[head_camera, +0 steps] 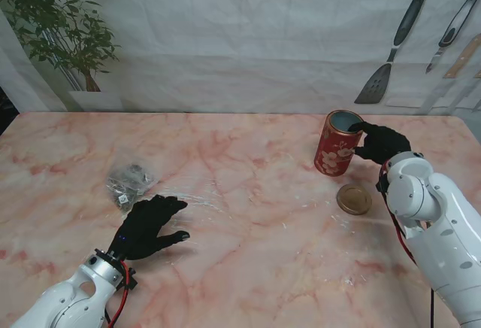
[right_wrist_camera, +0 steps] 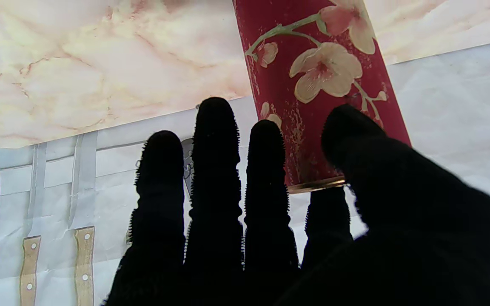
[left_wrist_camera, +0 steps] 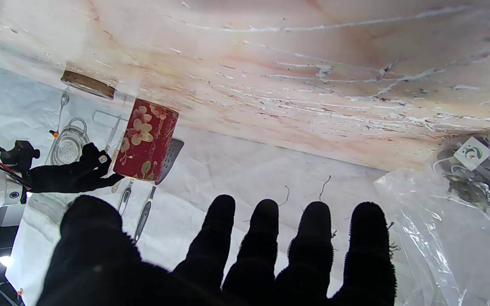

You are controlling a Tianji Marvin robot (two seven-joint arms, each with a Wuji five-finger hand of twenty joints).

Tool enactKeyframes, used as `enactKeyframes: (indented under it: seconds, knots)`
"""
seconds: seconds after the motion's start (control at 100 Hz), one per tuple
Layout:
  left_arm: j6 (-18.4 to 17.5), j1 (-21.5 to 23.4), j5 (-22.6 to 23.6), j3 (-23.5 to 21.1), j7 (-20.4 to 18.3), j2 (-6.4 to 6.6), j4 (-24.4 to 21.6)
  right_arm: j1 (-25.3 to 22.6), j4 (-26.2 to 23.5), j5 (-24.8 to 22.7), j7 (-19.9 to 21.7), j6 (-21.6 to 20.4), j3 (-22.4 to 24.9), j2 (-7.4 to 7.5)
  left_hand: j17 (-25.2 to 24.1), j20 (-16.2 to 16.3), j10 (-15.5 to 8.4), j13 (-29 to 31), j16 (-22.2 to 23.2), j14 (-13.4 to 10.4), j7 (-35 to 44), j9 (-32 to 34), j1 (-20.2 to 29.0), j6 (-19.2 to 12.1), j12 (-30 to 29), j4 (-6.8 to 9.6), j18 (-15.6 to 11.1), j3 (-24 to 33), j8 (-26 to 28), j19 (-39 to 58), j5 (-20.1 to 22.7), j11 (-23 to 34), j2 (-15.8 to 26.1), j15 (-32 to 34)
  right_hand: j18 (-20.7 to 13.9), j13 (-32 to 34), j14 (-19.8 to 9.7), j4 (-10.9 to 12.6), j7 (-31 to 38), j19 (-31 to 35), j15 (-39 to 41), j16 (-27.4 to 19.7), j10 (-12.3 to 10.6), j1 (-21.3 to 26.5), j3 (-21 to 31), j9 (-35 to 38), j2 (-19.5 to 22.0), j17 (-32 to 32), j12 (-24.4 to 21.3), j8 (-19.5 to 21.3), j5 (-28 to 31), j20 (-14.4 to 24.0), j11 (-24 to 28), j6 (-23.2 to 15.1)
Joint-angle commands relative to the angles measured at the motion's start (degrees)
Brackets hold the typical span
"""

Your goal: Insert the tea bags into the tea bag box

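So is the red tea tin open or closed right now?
Open. The tin stands upright with its mouth uncovered, and its round lid lies flat on the table nearer to me.

Stand view high over the table (head_camera: 248, 215); both wrist views low along fingers, sharing the red tin (left_wrist_camera: 146, 140).

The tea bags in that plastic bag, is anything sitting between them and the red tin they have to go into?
Nothing visible does. Bare table lies between the bag of tea bags and the red tin. The tin's lid lies off, nearer to me, and the right hand is at the rim.
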Motion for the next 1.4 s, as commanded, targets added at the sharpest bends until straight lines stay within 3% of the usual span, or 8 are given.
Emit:
enactKeyframes:
  seconds: [0.0,0.45,0.46,0.5,0.52,0.71,0.85,1.39]
  knots:
    - [-0.03,-0.15,-0.1,0.07,-0.65,0.07,-0.11,0.51,0.42,-0.16,0.93,0.44,-0.48,0.07,-0.14,-0.12,-1.55,0.16,-0.44,-0.97,0.15,-0.58,0.13,-0.65,-0.75,1.31,-0.46,1.1,-0.16,1.25,0.27,0.18,0.14,-1.19,0.33,1.48,-0.95,-1.61,0.96,1.94,1.67,0.75,-1.0,2.62,-1.08,0.98,1.62,0.39,0.87,-0.7,1.68,0.32,1.56,0.0]
    - [-0.22,-0.21,-0.19,0.08,-0.69,0.07,0.0,3.46,4.14,-0.91,0.18,3.13,-3.94,0.0,-0.11,-0.11,-1.59,0.1,-0.45,-0.95,0.16,-0.65,0.2,-0.6,-0.77,1.3,-0.48,1.09,-0.13,1.23,0.27,0.14,0.15,-1.2,0.4,3.24,-1.43,-1.94,5.09,3.87,4.65,1.58,-1.43,5.28,-2.97,3.2,4.25,1.89,2.66,-0.93,6.92,0.63,3.79,1.48]
    - [-0.22,-0.21,-0.19,0.08,-0.69,0.07,0.0,3.52,4.23,-0.89,0.08,3.2,-4.01,-0.01,-0.13,-0.11,-1.66,0.1,-0.45,-0.95,0.16,-0.67,0.17,-0.58,-0.77,1.3,-0.5,1.08,-0.13,1.23,0.27,0.14,0.19,-1.21,0.44,3.26,-1.45,-1.62,6.92,4.12,4.95,1.4,-1.44,5.78,-3.86,3.31,4.67,1.89,2.66,-3.52,6.83,0.46,3.95,1.51]
    - [-0.23,-0.22,-0.2,0.08,-0.7,0.07,0.0,3.77,4.63,-0.84,-0.47,3.53,-4.34,-0.1,-0.12,-0.11,-1.56,0.11,-0.45,-1.04,0.18,-0.64,0.21,-0.51,-0.76,1.3,-0.49,1.1,-0.12,1.23,0.31,0.15,0.19,-1.21,0.5,3.49,-1.4,-1.37,9.11,4.44,5.39,1.3,-1.45,6.18,-4.56,3.67,5.45,2.04,2.74,-5.69,7.54,0.35,4.25,1.67]
    - [-0.23,-0.23,-0.2,0.08,-0.71,0.08,0.01,3.89,4.85,-0.83,-0.8,3.69,-4.51,-0.15,-0.13,-0.11,-1.57,0.13,-0.45,-0.96,0.19,-0.6,0.16,-0.47,-0.76,1.3,-0.49,1.07,-0.12,1.23,0.32,0.17,0.22,-1.2,0.63,3.77,-1.35,-1.5,13.71,4.87,5.91,1.32,-1.46,6.4,-4.69,4.06,6.11,2.23,2.75,-9.37,7.63,0.3,4.52,1.79]
    - [-0.35,-0.32,-0.28,0.08,-0.82,0.08,0.08,4.85,6.39,-0.77,-2.68,4.68,-5.66,-0.45,-0.12,-0.11,-1.53,0.1,-0.45,-0.95,0.2,-0.64,0.21,-0.54,-0.76,1.3,-0.46,1.08,-0.1,1.22,0.34,0.16,0.21,-1.22,0.96,4.76,-1.03,-1.3,25.95,6.34,7.71,1.65,-1.44,8.11,-9.43,5.41,10.35,2.78,2.66,-13.13,10.32,0.55,5.8,1.58]
    - [-0.4,-0.38,-0.33,0.08,-0.9,0.09,0.13,5.22,7.18,-0.15,-4.12,4.91,-6.2,-0.73,-0.15,-0.11,-1.59,0.13,-0.44,-0.9,0.18,-0.62,0.24,-0.6,-0.76,1.3,-0.48,1.09,-0.11,1.2,0.31,0.17,0.24,-1.2,1.55,5.37,-0.58,-1.08,29.78,7.27,8.6,1.78,-1.26,9.07,-11.58,6.34,12.86,3.06,2.45,-11.4,14.66,0.85,6.34,1.68]
    - [-0.4,-0.51,-0.46,0.16,-0.98,0.09,0.28,5.57,6.84,0.92,-5.61,4.15,-6.22,-1.1,-0.16,-0.1,-1.41,0.1,-0.46,-1.0,0.18,-0.69,0.25,-0.56,-0.78,1.3,-0.53,1.08,-0.1,1.16,0.33,0.12,0.29,-1.22,2.26,4.86,-0.42,-0.75,32.69,7.43,9.85,2.28,-0.56,11.29,-13.69,6.14,14.76,2.46,3.96,-5.26,14.47,0.84,7.98,3.16]
